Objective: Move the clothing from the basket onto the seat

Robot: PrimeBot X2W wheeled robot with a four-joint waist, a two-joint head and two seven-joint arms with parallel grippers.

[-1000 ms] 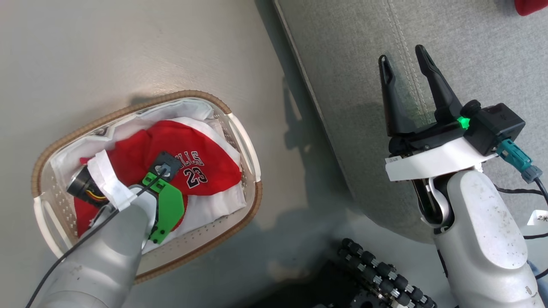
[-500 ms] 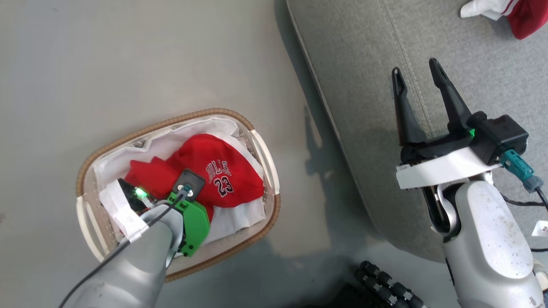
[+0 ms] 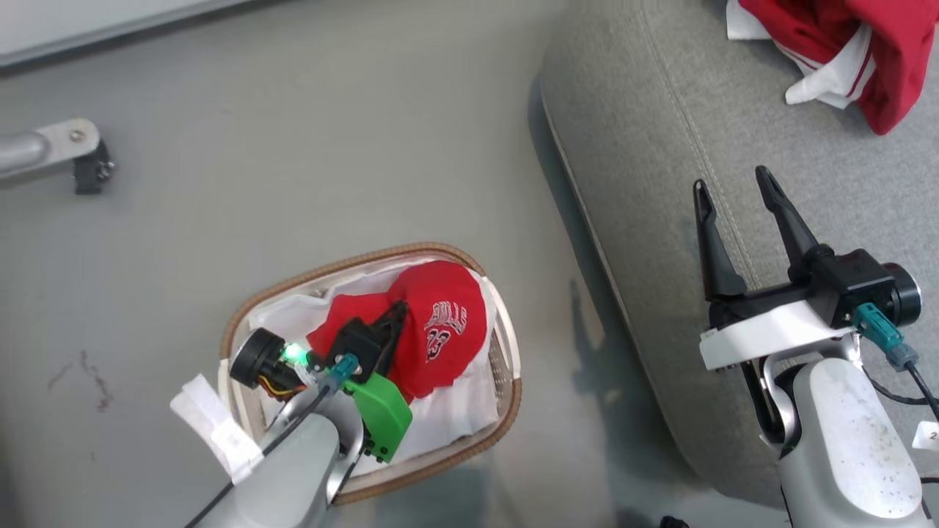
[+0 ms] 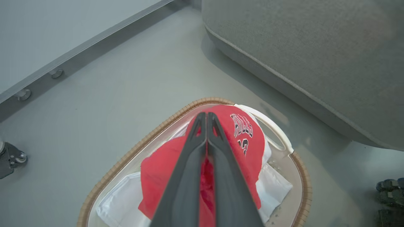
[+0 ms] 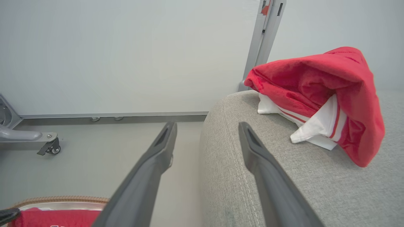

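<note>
The basket point(image 3: 509, 411) stands on the floor, white with a brown woven rim point(image 4: 176, 114) and a white liner. A red piece of clothing with "BULLS 23" lettering point(image 3: 444, 330) rises from it in a peak. My left gripper point(image 3: 396, 314) is shut on this red cloth point(image 4: 249, 148), its fingertips point(image 4: 202, 117) pressed together with a fold of it between them. My right gripper point(image 3: 731, 183) is open with nothing in it, over the near edge of the grey seat point(image 3: 645, 132). Farther back on the seat point(image 5: 252, 176) lies another red garment with white trim point(image 5: 325, 91), beyond the right gripper point(image 5: 206, 126).
A grey metal leg with a small caster point(image 3: 77, 150) stands on the floor at the left, near a wall with a metal baseboard point(image 4: 79, 53). The seat's rounded front point(image 4: 300, 82) is just right of the basket. Dark wheels of my base point(image 4: 389, 192) sit at the lower right.
The head camera has moved, so the whole picture shifted. My left gripper has come up out of the basket, pulling the lettered red garment into a peak. The right gripper stays open.
</note>
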